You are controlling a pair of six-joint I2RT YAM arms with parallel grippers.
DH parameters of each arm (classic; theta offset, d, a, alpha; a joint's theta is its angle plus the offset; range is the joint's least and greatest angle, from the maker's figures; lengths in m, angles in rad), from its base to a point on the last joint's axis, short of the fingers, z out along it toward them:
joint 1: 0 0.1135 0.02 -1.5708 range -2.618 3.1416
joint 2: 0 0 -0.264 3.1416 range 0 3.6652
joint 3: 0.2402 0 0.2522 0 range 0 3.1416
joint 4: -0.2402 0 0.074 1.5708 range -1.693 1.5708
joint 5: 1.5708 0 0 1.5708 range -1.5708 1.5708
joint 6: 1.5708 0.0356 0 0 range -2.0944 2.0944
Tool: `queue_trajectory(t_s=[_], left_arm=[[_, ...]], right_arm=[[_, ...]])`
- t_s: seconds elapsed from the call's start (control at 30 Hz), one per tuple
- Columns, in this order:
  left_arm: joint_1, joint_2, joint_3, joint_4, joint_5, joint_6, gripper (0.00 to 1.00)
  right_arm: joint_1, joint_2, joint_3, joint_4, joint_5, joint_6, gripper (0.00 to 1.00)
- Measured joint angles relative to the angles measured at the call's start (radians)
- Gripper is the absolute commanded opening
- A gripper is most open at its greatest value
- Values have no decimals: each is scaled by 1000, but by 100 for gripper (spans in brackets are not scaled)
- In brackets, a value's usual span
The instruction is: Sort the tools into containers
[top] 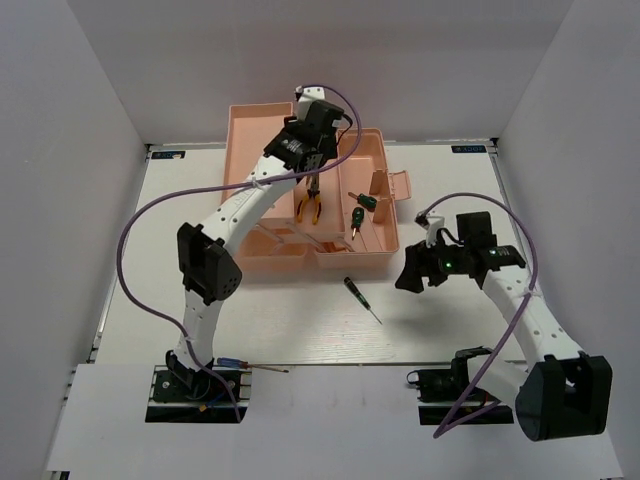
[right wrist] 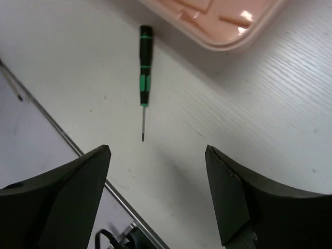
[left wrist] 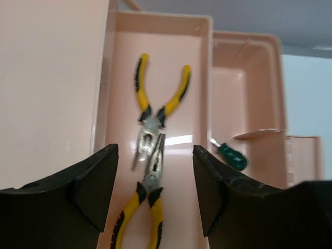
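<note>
The salmon-pink toolbox point(top: 275, 130) stands open at the table's back. Two yellow-black pliers point(top: 308, 207) lie in its middle tray; the left wrist view shows one point(left wrist: 158, 101) behind the other point(left wrist: 140, 205), jaws overlapping. My left gripper point(top: 312, 178) hovers over them, open and empty point(left wrist: 154, 153). Two stubby green screwdrivers point(top: 362, 200) point(top: 356, 220) lie in the right compartment; one shows in the left wrist view point(left wrist: 231, 157). A slim black-green screwdriver point(top: 360, 298) point(right wrist: 144, 67) lies on the table in front of the box. My right gripper point(top: 408, 272) point(right wrist: 157, 150) is open and empty, to its right.
A long blue-red-handled screwdriver point(top: 250, 366) lies at the near edge by the left arm's base. The toolbox's front rim point(right wrist: 223, 39) is just beyond the slim screwdriver. White walls enclose the table on three sides.
</note>
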Motion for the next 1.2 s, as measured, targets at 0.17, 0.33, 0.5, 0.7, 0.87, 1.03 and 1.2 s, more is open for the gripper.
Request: queue_trajectory(t_s=[0.17, 0.33, 0.5, 0.7, 0.87, 1.03, 1.2], left_arm=[[-10, -35, 46, 32, 63, 48, 59], [-46, -361, -279, 68, 131, 55, 8], [-87, -905, -723, 23, 246, 14, 28], [-88, -1271, -1030, -91, 461, -37, 57], [-90, -1292, -1155, -229, 501, -138, 59], [-92, -1304, -1240, -293, 508, -212, 59], [-96, -1321, -1348, -326, 553, -258, 59]], right_arm=[[49, 50, -16, -31, -91, -216, 71], [192, 71, -89, 35, -72, -266, 68], [334, 115, -193, 201, 63, -214, 68], [411, 221, -224, 410, 276, -101, 68], [462, 305, -197, 538, 394, -40, 66], [526, 370, -158, 588, 465, 5, 61], [579, 397, -151, 638, 513, 23, 26]])
